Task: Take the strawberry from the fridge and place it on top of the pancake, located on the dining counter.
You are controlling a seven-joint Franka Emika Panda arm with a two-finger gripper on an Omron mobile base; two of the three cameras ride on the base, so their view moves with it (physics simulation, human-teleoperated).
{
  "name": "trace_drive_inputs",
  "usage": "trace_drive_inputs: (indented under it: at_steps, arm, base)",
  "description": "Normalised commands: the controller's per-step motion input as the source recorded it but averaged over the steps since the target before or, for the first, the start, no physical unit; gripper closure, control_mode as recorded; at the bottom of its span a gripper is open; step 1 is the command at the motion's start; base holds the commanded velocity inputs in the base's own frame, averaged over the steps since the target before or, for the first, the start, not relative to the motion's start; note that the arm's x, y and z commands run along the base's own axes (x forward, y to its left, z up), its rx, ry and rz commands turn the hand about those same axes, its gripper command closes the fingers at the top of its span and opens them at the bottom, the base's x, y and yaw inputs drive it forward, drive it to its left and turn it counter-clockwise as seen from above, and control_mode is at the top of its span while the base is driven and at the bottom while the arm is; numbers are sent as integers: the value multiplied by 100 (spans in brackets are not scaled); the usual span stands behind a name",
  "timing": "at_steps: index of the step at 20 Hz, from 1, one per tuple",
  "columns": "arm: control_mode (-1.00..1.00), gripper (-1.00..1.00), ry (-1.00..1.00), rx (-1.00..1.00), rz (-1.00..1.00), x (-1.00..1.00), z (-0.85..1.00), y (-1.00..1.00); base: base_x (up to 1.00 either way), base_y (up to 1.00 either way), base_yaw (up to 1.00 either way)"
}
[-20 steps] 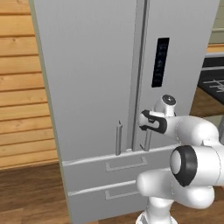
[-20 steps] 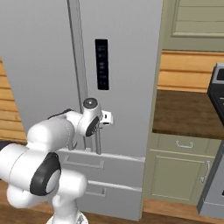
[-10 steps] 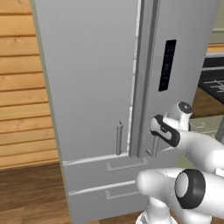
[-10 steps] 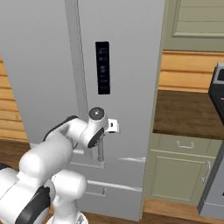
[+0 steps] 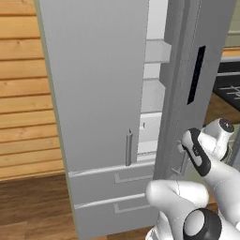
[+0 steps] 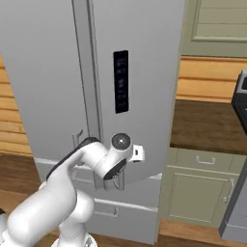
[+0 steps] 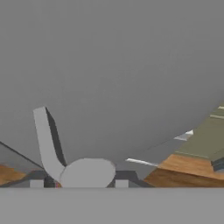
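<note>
Hand: at the vertical bar handle of the tall light grey two-door fridge; apparently clamped on it to draw the right door outward (grip not certain). Right door: ajar, grey shelves showing in the gap. Strawberry: presumably inside the fridge, not discernible.

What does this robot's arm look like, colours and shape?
The arm is glossy white and built of rounded tubular segments joined by dark grey to black bands. A round dark cap with a pale centre sits near the wrist. The gripper is white.
</note>
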Motion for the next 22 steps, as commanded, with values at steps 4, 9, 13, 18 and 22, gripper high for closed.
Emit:
trace_drive_inputs:
  at_steps: [4, 9, 13, 18, 22]
  arm:
    - [-100, 100, 0, 0, 0, -49, -5, -92]
    - [-100, 100, 0, 3, 0, -51, 0, -62]
    - [-100, -100, 0, 0, 0, -20, 0, -5]
    - [-100, -100, 0, 0, 0, -34, 15, -1]
    - [-100, -100, 1, 0, -1, -51, 55, -19]
  base:
    - [0, 0, 0]
    - [0, 0, 0]
    - [0, 0, 0]
    - [0, 0, 0]
    - [0, 0, 0]
